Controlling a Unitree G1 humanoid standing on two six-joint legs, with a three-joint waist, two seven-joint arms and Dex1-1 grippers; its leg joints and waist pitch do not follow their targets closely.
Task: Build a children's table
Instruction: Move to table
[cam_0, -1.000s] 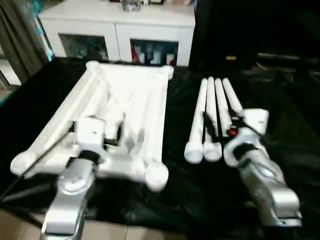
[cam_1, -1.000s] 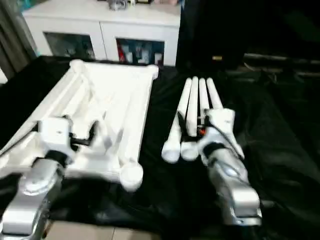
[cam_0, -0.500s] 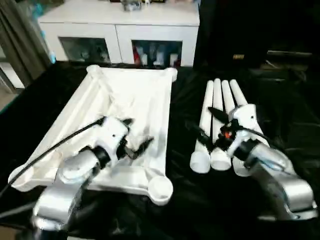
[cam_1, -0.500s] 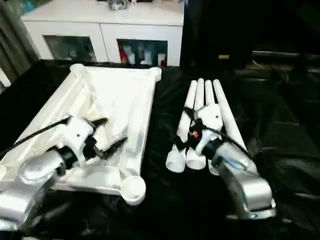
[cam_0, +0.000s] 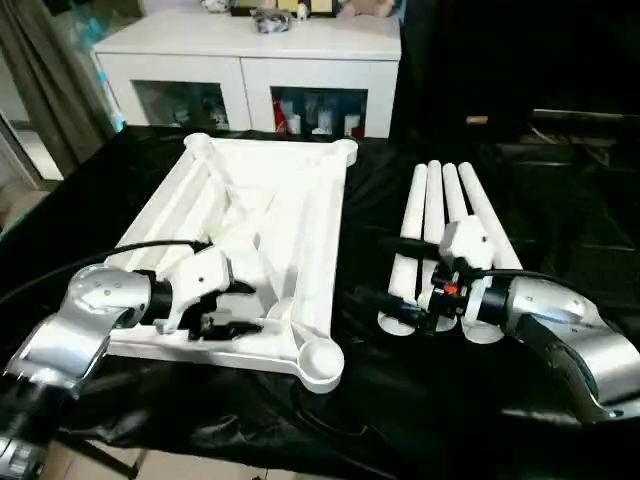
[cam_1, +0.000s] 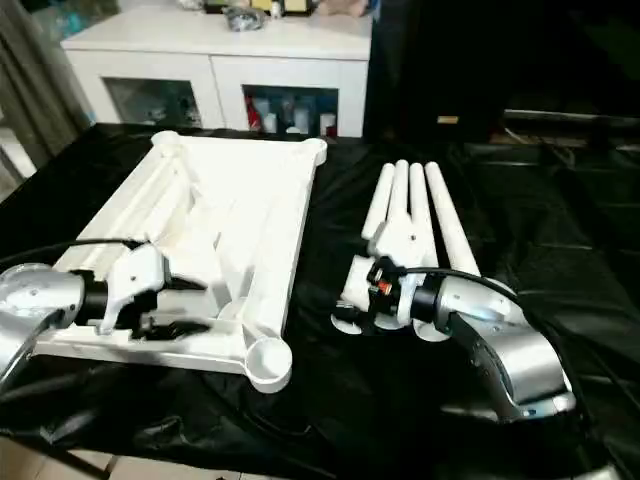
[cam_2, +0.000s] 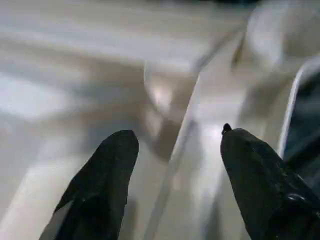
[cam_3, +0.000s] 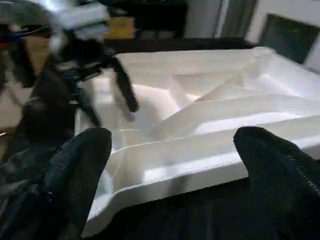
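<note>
The white tabletop (cam_0: 260, 210) lies upside down on the left, ribbed underside up, with round sockets at its corners. Four white legs (cam_0: 445, 215) lie side by side to its right. My left gripper (cam_0: 245, 308) points rightward, low over the tabletop's near rim. In the left wrist view its fingers (cam_2: 102, 180) stand apart with a thin rib of the tabletop (cam_2: 175, 160) between them, and I see no grip. My right gripper (cam_0: 375, 268) points leftward by the legs' near flared ends, open, nothing between its fingers (cam_3: 75, 170). The right wrist view looks across at the tabletop (cam_3: 215, 115) and the left gripper (cam_3: 107, 82).
A black cloth (cam_0: 400, 400) covers the work table. A white cabinet (cam_0: 270, 60) with glass-fronted shelves stands behind it. A grey curtain (cam_0: 45, 90) hangs at the far left. A black cable (cam_0: 110, 252) runs from my left arm across the tabletop's near corner.
The head camera has tilted. Both forearms swung inward: the left gripper now points right, low over the tabletop's near rim, and the right gripper points left at the legs' near ends.
</note>
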